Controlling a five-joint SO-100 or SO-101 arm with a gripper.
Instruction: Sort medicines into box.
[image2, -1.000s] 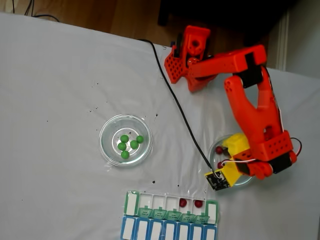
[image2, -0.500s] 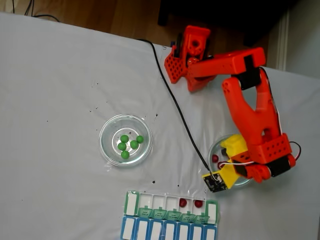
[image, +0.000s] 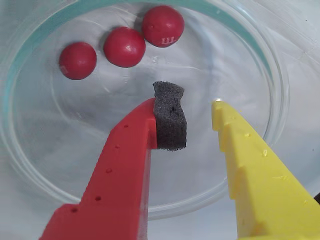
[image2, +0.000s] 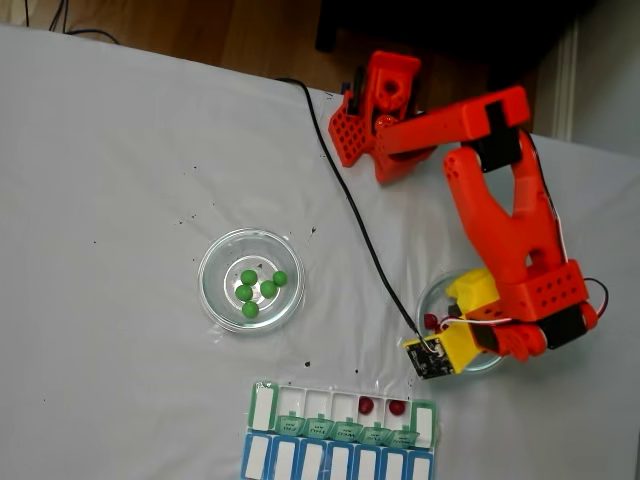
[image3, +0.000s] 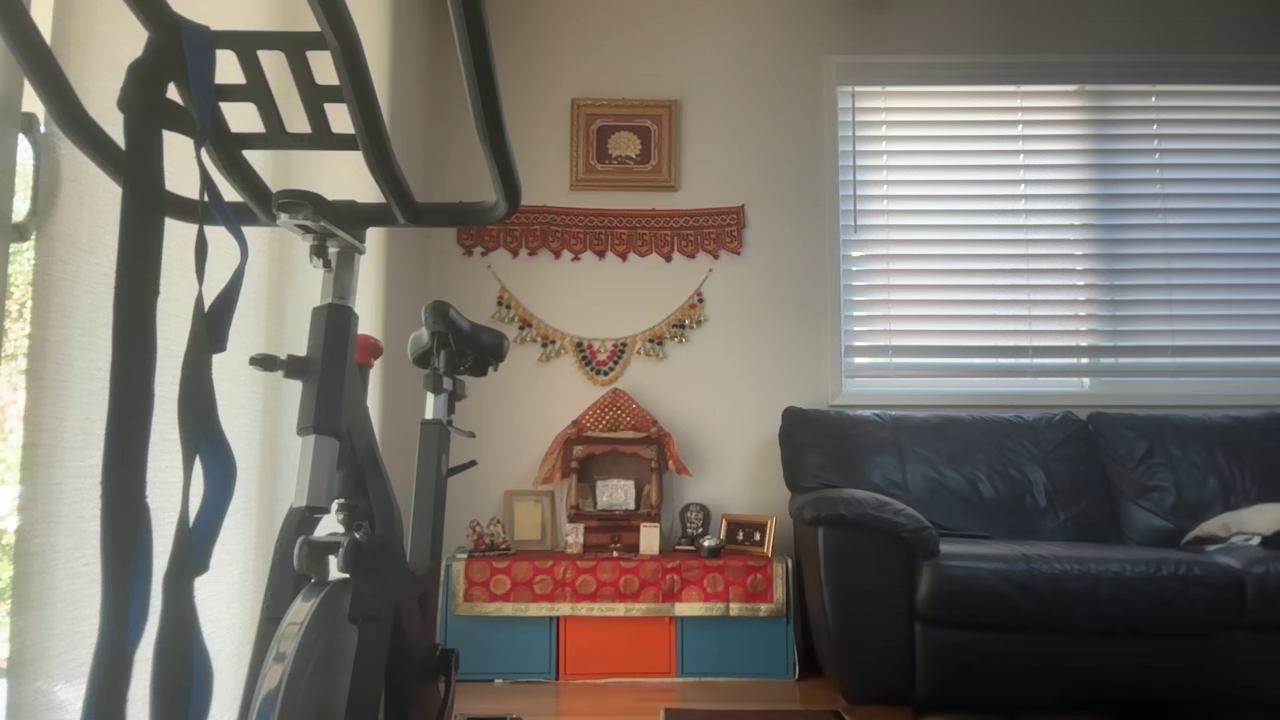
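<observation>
Looking through the wrist view, I see my gripper spread apart and empty above a glass dish, with three red medicines lying just beyond the fingertips. From the fixed view, five green medicines sit in another dish, and the box near the table's edge holds two red ones.

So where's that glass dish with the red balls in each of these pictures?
Wrist view: the glass dish spans nearly the whole frame, beneath the open jaws.
Fixed view: lower right, mostly tucked under the orange arm.
Other view: this camera faces a living room with a sofa.
Shared landmark: the red balls inside it.
</observation>
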